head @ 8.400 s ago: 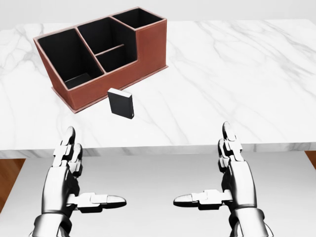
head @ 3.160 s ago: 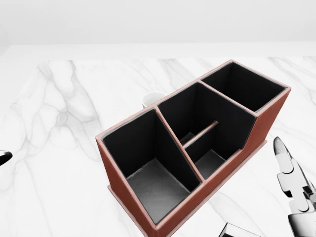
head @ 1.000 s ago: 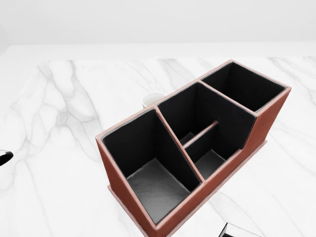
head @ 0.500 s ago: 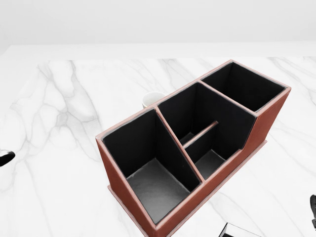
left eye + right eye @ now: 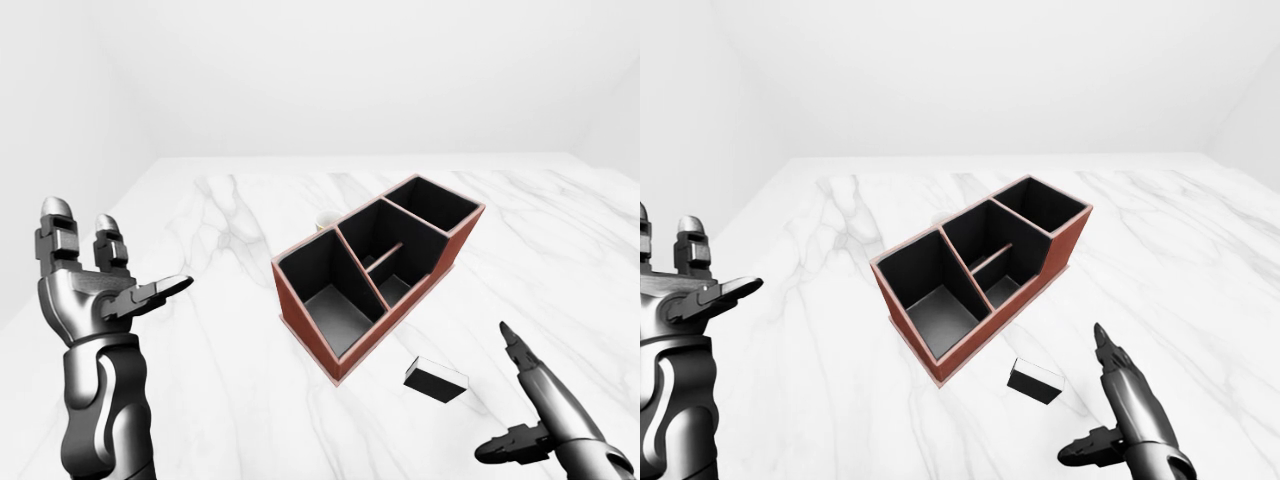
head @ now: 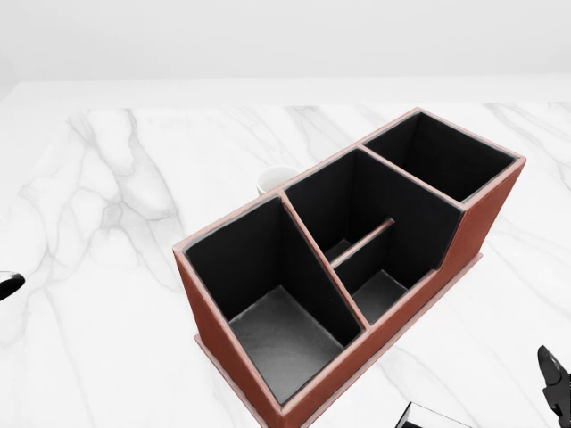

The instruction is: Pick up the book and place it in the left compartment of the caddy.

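Observation:
The small black book [image 5: 436, 379] with white page edges stands upright on the marble table, just below and right of the brown caddy [image 5: 375, 272]. The caddy's left compartment [image 5: 327, 300] is empty. In the head view only the book's corner [image 6: 428, 417] shows at the bottom edge. My right hand [image 5: 520, 410] is open, low at the right, a little right of and below the book, not touching it. My left hand [image 5: 100, 275] is open and raised at the far left, well away from the caddy.
A white cup [image 6: 275, 179] stands right behind the caddy, partly hidden by its wall. The white marble table [image 5: 220, 330] spreads wide around the caddy. A plain white wall lies beyond it.

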